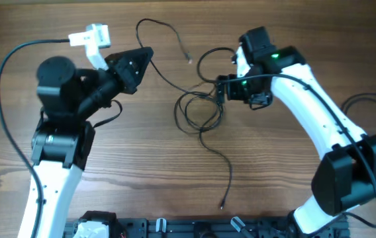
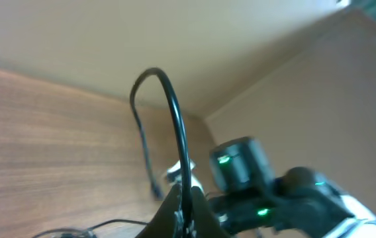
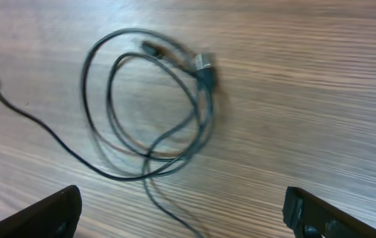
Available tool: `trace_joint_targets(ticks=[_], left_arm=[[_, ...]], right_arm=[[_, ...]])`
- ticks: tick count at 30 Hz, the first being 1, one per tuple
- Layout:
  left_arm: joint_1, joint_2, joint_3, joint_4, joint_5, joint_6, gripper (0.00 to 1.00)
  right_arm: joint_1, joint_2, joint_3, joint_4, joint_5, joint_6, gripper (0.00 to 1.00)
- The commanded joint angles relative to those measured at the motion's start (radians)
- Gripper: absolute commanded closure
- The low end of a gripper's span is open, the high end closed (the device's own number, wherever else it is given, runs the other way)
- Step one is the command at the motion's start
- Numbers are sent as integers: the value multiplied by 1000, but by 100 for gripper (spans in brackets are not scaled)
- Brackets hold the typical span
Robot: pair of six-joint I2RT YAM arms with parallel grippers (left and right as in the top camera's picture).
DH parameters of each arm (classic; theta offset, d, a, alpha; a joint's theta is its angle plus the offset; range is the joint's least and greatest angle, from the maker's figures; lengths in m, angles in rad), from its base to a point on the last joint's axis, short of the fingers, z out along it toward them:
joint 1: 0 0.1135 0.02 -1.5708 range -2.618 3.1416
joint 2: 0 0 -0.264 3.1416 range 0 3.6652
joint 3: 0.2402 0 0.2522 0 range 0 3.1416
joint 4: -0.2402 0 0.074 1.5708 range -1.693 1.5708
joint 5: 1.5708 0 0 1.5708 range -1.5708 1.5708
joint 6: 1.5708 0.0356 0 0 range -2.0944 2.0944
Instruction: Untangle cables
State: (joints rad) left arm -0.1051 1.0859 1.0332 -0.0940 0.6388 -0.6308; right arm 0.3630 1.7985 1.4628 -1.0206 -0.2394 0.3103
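Wooden table [image 1: 141, 165], cables [image 1: 198, 112] looped at centre, left fingers [image 2: 168, 219] pinching one, right fingers [image 3: 49, 211] wide.

Wood-grain table [image 1: 141, 172] meets a plain beige wall [image 2: 228, 46].

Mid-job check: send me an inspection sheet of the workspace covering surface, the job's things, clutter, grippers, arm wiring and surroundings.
Surface: wooden table, no spills or marks seen.
Job's things: cables, thin and black, looped in a tangle mid-table; one tail runs toward the near edge, another strand leads to the left arm.
Clutter: another black cable at the table's right edge.
Grippers: left gripper shut on a strand that arches above it; right gripper wide open over the coil, holding nothing.
Cables: arm wires, thicker, run along the arms.
Surroundings: black rack at the near edge.
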Motion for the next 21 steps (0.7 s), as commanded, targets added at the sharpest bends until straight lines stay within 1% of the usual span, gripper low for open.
trace_joint_targets(ticks=[1, 5, 10, 11, 13, 14, 17, 21], left_arm=[[53, -61, -2, 45, -13, -40, 96], [158, -91, -2, 30, -42, -40, 96], [410, -93, -2, -81, -50, -36, 96], [510, -79, -2, -135, -53, -35, 96], [581, -60, -2, -179, -65, -35, 96], [601, -51, -2, -195, -80, -31, 96], [652, 4, -2, -301, -219, -28, 96], [640, 105, -2, -437, -236, -28, 96]], right_arm=[[55, 64, -4, 19, -28, 9, 0], [85, 108, -4, 48, -4, 66, 0], [108, 143, -4, 63, -11, 87, 0], [114, 143, -4, 63, -10, 116, 0], [119, 143, -4, 64, -10, 139, 0], [121, 143, -4, 64, -10, 142, 0], [133, 143, -4, 68, -10, 142, 0], [160, 143, -4, 71, -29, 142, 0]])
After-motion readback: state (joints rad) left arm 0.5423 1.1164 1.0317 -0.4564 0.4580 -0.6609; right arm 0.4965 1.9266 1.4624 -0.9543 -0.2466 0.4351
